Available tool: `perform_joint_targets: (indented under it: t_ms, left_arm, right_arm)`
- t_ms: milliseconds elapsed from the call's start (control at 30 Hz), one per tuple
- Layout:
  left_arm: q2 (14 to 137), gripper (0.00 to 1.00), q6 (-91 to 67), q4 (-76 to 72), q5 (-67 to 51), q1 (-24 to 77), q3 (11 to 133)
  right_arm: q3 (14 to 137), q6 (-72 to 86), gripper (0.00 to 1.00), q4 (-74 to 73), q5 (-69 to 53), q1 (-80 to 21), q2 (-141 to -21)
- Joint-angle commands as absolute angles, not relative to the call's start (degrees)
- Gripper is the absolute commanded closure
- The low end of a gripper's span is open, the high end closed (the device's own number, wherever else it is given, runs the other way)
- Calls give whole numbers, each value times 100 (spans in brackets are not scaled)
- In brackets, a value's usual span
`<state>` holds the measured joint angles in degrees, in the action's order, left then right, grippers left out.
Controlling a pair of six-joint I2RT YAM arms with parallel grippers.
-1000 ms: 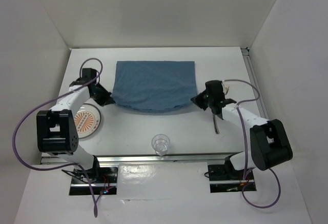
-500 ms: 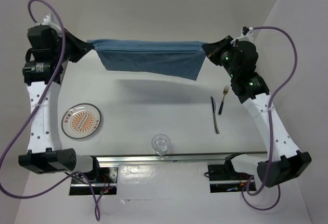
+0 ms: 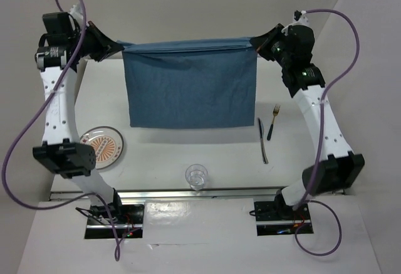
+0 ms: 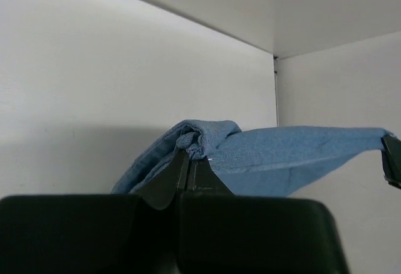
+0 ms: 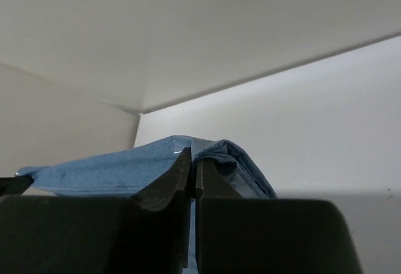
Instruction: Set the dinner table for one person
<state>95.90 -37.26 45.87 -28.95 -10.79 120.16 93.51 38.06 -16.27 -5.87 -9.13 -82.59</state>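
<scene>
A blue cloth placemat [image 3: 191, 86] hangs stretched between my two grippers, high above the white dinner table [image 3: 156, 155]. My left gripper [image 3: 120, 47] is shut on its left top corner [image 4: 194, 141]. My right gripper [image 3: 257, 43] is shut on its right top corner [image 5: 207, 150]. The cloth hangs down flat, with its lower edge near the table's middle. On the table lie an orange-patterned plate [image 3: 100, 147] at the left, a clear glass [image 3: 197, 177] at the front, and a knife [image 3: 262, 140] and a fork [image 3: 273, 122] at the right.
White enclosure walls stand behind and to both sides. Purple cables loop from both raised arms. The arm bases sit on a rail at the table's near edge.
Both arms have lifted the placemat off the table by its corners. It has unfolded from a flat, then bunched, shape into a full hanging sheet.
</scene>
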Motion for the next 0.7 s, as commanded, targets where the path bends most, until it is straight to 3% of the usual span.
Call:
perform_joint_targets:
  t_ms: [0, 233, 333, 467, 667]
  left_arm:
    - [10150, 100, -3384, 4658, -3058, -1213, 12706]
    - [11494, 100, -3541, 4633, -3708, -1213, 14166]
    - [11496, 100, -3718, 4151, -3814, -1265, 14090]
    - [11268, 100, -3797, 3789, -3814, -1318, 13223]
    - [10494, 100, -3525, 2866, -3648, -1318, 10559]
  right_arm:
    - [9773, 3718, 100, -1144, -913, -396, -8735]
    - [10704, 3885, 100, -818, -1625, -18, -9860]
    - [11021, 3937, 100, -765, -1679, 35, -10107]
    - [10829, 3868, 100, -712, -1731, 35, -10107]
    - [8616, 3928, 100, -107, -1871, 88, -9519]
